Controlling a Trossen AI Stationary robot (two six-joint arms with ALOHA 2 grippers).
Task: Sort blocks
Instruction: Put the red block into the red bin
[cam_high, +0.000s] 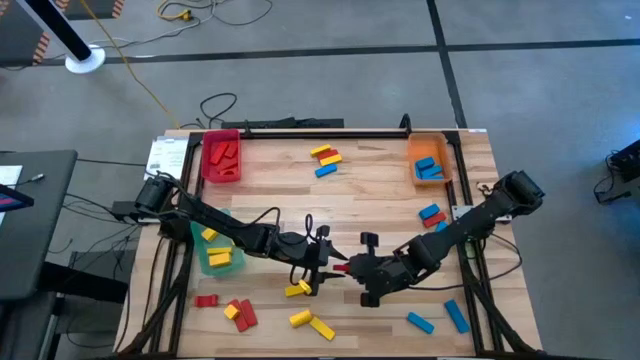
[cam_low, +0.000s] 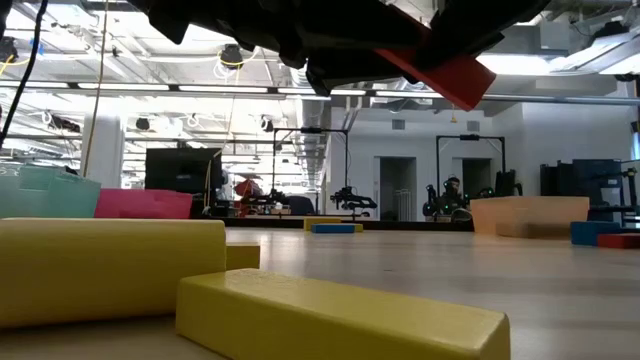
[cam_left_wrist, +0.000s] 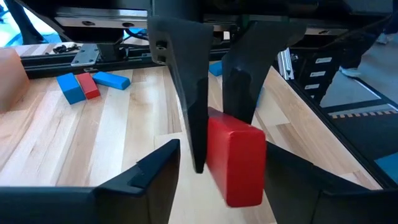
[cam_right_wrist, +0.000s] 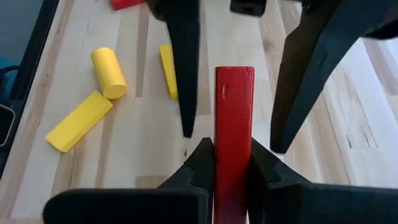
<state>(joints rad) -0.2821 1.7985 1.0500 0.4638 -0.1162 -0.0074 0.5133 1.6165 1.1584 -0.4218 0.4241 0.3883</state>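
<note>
A red block is lifted above the table's middle front, with my right gripper shut on it. My left gripper is open and faces it from the table's left. Its two fingers stand on either side of the block's free end, with a gap on each side. In the high view the two grippers meet tip to tip, left and right, with the red block between them. In the low view the block hangs tilted under the dark grippers. My right gripper pinches the red block's two long sides between its two fingers, at the end nearest the wrist. The fingers come slanting down from the table's right and lie along the block. The block sticks out past the fingertips, clear of the table.
A red tray and an orange tray stand at the far edge, and a green tray under my left arm. Loose yellow blocks lie near the front, blue ones front right, others far middle.
</note>
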